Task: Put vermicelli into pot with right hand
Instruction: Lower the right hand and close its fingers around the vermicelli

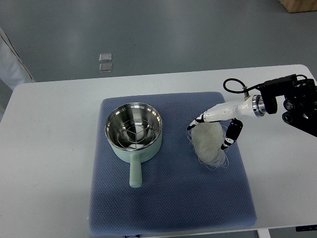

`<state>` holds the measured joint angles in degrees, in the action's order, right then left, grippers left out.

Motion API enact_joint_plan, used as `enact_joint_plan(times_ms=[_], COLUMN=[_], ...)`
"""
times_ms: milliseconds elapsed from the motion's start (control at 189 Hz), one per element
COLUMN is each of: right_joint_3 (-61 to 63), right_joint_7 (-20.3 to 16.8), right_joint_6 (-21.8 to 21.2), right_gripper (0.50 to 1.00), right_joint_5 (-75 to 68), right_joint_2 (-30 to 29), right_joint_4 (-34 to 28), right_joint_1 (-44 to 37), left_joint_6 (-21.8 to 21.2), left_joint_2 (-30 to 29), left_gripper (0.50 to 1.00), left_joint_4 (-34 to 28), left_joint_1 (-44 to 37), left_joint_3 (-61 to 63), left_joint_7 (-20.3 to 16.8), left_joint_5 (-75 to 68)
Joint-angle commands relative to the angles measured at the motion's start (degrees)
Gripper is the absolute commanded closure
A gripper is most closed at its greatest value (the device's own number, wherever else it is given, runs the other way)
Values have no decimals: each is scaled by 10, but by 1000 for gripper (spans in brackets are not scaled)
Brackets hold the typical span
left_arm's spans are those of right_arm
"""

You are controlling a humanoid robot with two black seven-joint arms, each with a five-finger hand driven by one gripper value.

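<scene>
A pale green pot (134, 139) with a steel inside and a wire rack stands on the left half of a blue-grey mat (168, 198), its handle pointing toward the front. A bundle of whitish vermicelli (208, 143) lies on the mat to the pot's right. My right hand (213, 131) comes in from the right edge and sits over the bundle. Its fingers (233, 134) curl around both sides of the vermicelli, which still seems to rest on the mat. The left arm is not visible.
The mat lies on a white table (49, 148). Two small clear squares (105, 62) lie on the grey floor beyond the table's far edge. A wooden box corner (299, 5) shows at the top right.
</scene>
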<state>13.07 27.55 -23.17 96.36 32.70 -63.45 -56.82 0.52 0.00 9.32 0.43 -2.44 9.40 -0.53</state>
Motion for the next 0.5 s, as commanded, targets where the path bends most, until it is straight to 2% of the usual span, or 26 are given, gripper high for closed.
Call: enact_joint_plan(times_ms=[0,259,333,375,423,492,497], right_joint_3=[0,0,0,0,-1,0,0], right_joint_7=[0,0,0,0,0,0,0], right_joint_6=[8,29,31,32,31,31,31], right_gripper=[572,576,591,611,668,726,742], right_joint_5=[-1,1,1,1,1,1,1], right_joint_2=[-4,-14,-14,-14,-14,-14,-14], right_joint_4=[0,0,0,0,0,0,0], right_joint_1=[6,23,24,24,24,24,24], left_joint_6=[0,0,0,0,0,0,0], left_joint_2=[0,0,0,0,0,0,0], left_gripper=[500,500,500,500,500,500,500], left_joint_4=[0,0,0,0,0,0,0], left_joint_1=[0,0,0,0,0,0,0], left_joint_3=[1,0,0,0,0,0,0], left_joint_7=[0,0,0,0,0,0,0], left_joint_5=[0,0,0,0,0,0,0])
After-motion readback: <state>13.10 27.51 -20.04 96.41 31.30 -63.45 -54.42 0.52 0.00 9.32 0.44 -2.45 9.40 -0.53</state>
